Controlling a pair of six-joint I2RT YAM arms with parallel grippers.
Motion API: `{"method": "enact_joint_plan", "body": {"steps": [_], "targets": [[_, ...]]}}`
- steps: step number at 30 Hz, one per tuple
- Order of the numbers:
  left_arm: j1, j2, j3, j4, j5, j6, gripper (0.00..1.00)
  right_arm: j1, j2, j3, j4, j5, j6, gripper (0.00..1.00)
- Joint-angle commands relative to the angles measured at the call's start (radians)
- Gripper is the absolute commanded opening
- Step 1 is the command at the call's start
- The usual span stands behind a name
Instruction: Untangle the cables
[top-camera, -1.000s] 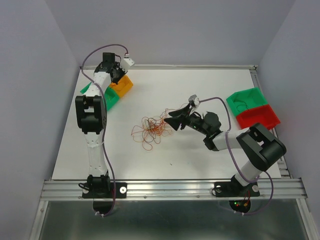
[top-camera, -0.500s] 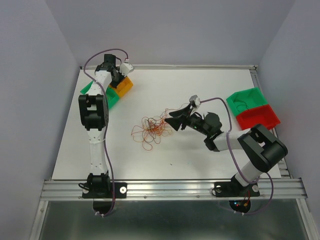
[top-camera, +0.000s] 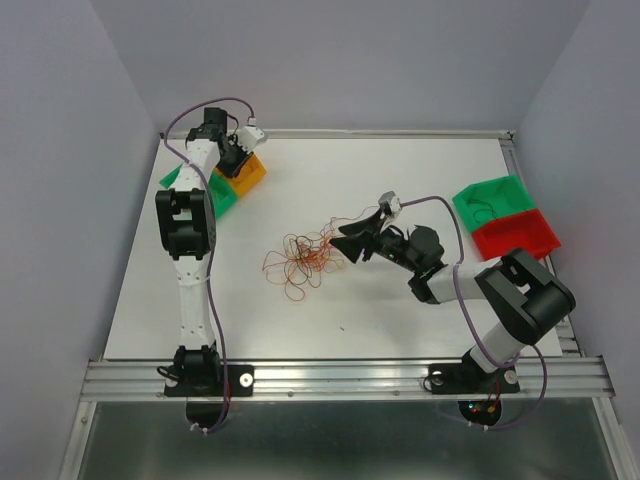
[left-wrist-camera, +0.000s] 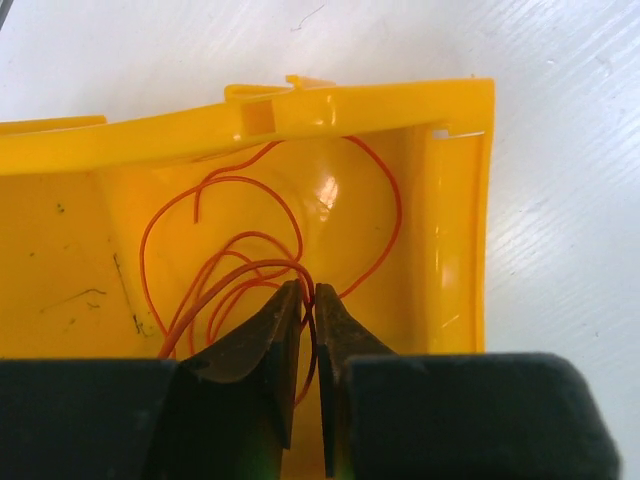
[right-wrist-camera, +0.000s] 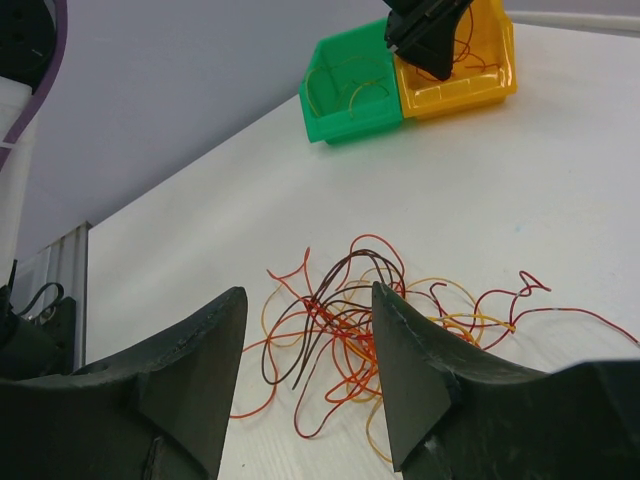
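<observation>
Left arm: reaches to the far left corner of the worktop. The left end effector hangs inside the yellow bin. Its two fingers are drawn almost together and are opening to let go of a strand of the orange cable between their tips. The rest of that cable lies in loose loops on the bin floor, one loop running up against the far wall.

Left bins: the yellow bin stands in the far left corner. The left green bin is pressed against its side, closer to the left edge. The right wrist view shows thin loops lying in that green bin.

Main item: the tangle of cables lies flat on the worktop near its middle, somewhat left of centre. It is well apart from all bins. Strands are orange, red, dark brown and yellow, crossing one another many times. A few single ends trail out toward the near edge and toward the right.

Right arm: stretches low across the worktop from the near right. The right end effector sits at the right side of the tangle with its fingers spread wide and nothing between them. In the right wrist view the tangle lies just beyond the fingertips. Whether a finger touches a strand cannot be told.

Right bins: the right green bin and the red bin stand side by side, touching, at the right edge.
</observation>
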Motion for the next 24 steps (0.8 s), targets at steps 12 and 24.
{"method": "enact_joint_plan", "body": {"steps": [12,24], "targets": [[0.003,-0.138,0.030,-0.053,0.043,-0.150,0.47,0.007,0.006,0.005,0.073,-0.002,0.000,0.58],[0.003,-0.289,-0.029,0.031,-0.061,-0.144,0.55,0.007,0.006,0.004,0.075,0.001,-0.007,0.58]]}}
